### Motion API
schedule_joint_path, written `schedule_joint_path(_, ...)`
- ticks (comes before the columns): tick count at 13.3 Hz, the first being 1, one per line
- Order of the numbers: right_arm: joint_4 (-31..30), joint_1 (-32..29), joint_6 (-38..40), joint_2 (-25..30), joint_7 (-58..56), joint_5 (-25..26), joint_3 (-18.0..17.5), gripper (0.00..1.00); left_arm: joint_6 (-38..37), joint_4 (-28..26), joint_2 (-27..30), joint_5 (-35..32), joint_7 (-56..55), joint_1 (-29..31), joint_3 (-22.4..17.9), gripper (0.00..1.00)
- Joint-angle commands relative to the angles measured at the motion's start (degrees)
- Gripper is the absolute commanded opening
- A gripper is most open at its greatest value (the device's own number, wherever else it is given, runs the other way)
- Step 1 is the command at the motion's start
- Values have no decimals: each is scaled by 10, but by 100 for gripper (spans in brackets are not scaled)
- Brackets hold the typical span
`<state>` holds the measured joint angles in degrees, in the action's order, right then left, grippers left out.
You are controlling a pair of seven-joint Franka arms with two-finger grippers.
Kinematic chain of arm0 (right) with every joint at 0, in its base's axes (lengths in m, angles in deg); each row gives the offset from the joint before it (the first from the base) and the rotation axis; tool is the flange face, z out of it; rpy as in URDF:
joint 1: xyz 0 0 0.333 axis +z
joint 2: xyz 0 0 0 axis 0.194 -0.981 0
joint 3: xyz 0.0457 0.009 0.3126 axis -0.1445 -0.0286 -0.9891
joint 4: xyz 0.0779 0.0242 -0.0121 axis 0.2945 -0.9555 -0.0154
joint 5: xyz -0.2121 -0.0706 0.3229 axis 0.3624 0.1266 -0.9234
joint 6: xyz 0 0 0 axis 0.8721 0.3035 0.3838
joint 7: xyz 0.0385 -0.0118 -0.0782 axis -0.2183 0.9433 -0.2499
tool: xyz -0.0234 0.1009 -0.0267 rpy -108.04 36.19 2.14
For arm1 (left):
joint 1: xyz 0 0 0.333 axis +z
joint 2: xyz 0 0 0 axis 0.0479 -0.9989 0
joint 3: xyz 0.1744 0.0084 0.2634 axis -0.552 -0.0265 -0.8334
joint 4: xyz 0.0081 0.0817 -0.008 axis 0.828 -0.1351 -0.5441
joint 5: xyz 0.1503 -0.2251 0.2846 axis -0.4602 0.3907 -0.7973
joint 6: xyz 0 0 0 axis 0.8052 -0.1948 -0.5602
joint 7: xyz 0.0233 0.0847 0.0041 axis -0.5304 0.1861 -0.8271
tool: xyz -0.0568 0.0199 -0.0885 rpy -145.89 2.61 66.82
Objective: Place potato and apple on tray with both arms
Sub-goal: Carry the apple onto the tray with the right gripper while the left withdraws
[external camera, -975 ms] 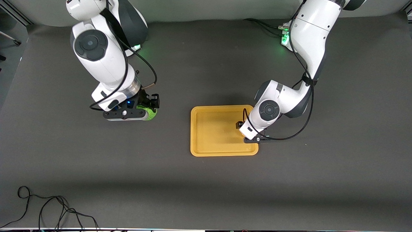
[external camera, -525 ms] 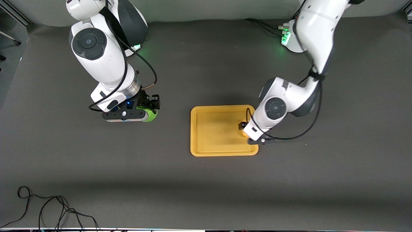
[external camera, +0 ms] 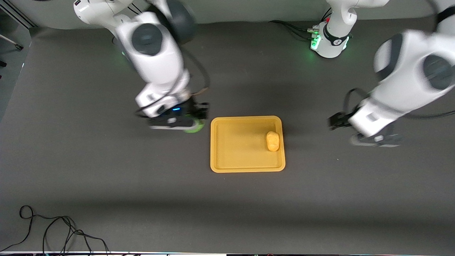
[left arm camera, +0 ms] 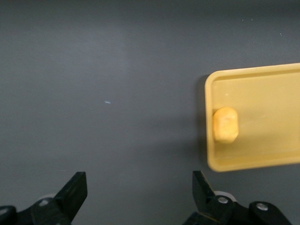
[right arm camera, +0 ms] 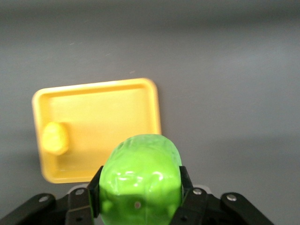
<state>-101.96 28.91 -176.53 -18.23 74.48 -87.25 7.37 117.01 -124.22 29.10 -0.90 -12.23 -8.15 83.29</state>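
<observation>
One potato (external camera: 273, 141) on one tray (external camera: 234, 167), one apple (right arm camera: 140, 180) in right jaws, left jaws apart.

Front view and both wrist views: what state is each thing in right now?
potato: lying in the tray, free.
tray: flat on the table, holds only the potato.
apple: clamped in the right pincer, above the table beside the tray.
left pincer: open, empty, over bare table.

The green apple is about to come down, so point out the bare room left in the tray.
The flat orange-yellow plastic tray is bare across its middle and the whole half toward the right arm's end. The only crowded spot is by the rim toward the left arm's end, where the bumpy yellow-orange potato lies. The right claw holds the round green apple just outside the tray's rim.
</observation>
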Motion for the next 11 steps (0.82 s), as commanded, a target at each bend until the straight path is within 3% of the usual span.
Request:
schedule_joint_path(1,134,47,17,-105,76,7,4,36,-24,-24,51,-6,70,56,6,100)
schedule_joint_path(4,150,67,-32,-178,103,9,5,36,-61,-22,75,-9,120,97,1,100)
schedule_joint_path(7,146,67,-89,-238,103,17,5,36,-77,-17,88,-48,128,96,2,100)
schedule_joint_path(11,146,82,-159,-310,106,46,9,37,-83,-9,88,-50,122,93,3,100)
